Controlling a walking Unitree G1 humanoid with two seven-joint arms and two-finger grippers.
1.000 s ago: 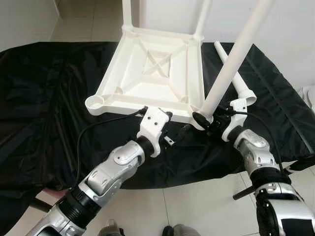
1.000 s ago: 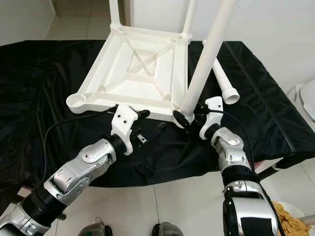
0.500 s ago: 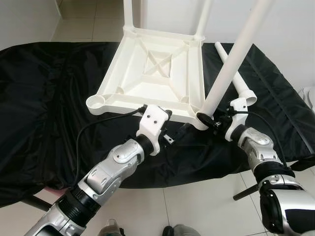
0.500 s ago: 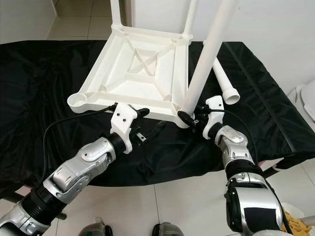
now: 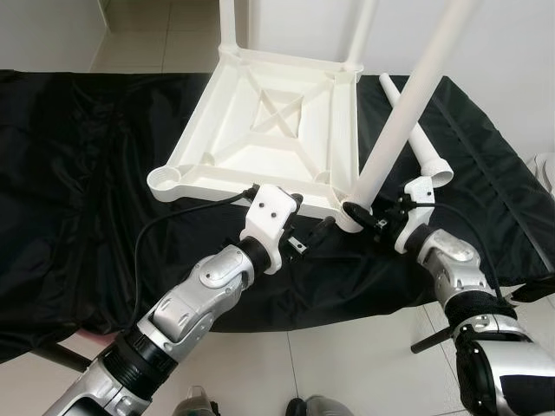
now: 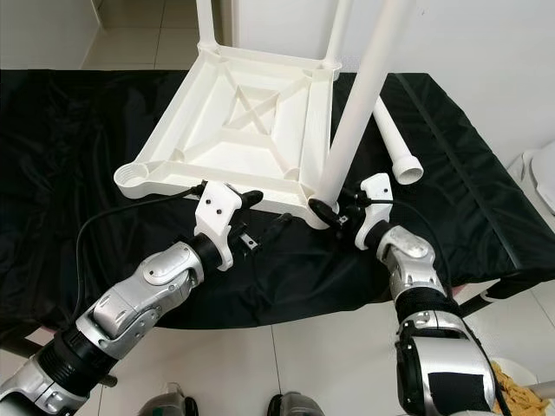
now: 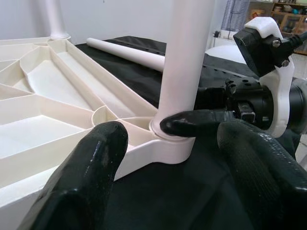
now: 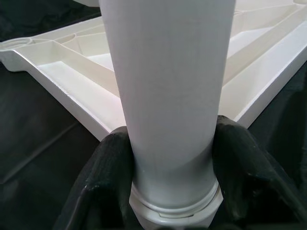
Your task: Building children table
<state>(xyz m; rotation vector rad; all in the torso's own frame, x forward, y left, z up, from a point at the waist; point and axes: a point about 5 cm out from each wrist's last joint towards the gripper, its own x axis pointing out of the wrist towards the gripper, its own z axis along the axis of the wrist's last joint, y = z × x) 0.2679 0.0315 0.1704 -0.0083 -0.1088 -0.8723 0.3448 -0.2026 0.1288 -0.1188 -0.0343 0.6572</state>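
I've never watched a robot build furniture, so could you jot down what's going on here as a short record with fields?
Surface: black cloth spread over a table
Main piece: white tabletop lying upside down, ribs showing
Legs fitted: two at the far corners, cut off by the picture's top edge
Leg in work: white leg standing tilted in the near right corner socket
Spare leg: loose leg lying on the cloth, right of the tabletop
Empty socket: near left corner
Right gripper: fingers clamped around the leg's base
Left gripper: fingers open, beside the tabletop's near edge

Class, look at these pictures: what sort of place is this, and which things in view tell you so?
Probably a room in a home, used as an assembly spot. The floor is pale tile, a black cloth covers a low surface, and an upturned white tabletop lies on it with legs going in.
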